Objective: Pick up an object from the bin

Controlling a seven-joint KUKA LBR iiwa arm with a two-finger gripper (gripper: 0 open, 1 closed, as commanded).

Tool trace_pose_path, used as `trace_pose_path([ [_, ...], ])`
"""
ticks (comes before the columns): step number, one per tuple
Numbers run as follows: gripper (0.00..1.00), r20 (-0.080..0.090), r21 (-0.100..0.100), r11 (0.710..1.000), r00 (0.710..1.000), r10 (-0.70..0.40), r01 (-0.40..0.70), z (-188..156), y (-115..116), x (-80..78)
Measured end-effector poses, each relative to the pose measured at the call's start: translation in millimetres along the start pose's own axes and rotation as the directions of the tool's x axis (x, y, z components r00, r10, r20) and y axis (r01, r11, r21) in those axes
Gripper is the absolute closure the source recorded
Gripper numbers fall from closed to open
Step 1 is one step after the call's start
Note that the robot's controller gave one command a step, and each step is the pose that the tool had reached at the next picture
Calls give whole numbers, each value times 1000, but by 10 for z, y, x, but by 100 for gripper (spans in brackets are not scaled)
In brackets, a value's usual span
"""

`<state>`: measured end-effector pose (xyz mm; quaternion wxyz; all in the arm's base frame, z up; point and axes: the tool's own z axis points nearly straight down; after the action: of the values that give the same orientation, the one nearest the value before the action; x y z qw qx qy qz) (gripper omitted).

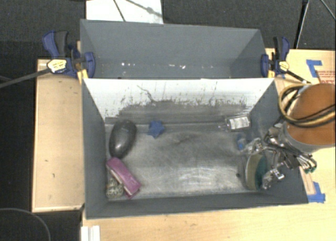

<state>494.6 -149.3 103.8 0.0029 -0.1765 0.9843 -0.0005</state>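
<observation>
1. The gripper (265,164) sits low at the right side of the bin (184,206), against a round dark teal thing (255,173) near the front right corner
2. Whether it is spread or closed on that thing I cannot tell
3. A grey mouse (122,138), a purple block (124,177) and a blue scrap (156,128) lie well apart from it, at the left

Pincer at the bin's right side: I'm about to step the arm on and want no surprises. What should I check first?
1. Pincer down inside the bin, at its right side: ok.
2. Teal round disc right at the pincer: ok.
3. Disc actually gripped: cannot tell.
4. Clearance from the right wall: not ok, pincer close against it.
5. Grey mouse and purple block far off at left, clear of the pincer: ok.
</observation>
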Motion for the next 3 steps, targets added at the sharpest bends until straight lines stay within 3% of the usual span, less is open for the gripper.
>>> trace_pose_path([
  [1,0,8,-33,856,857,-516,516,329,54,-293],
  [2,0,5,-29,829,829,-559,559,287,-64,-671],
  [3,100,0,-9,833,833,-553,553,264,-159,-657],
])
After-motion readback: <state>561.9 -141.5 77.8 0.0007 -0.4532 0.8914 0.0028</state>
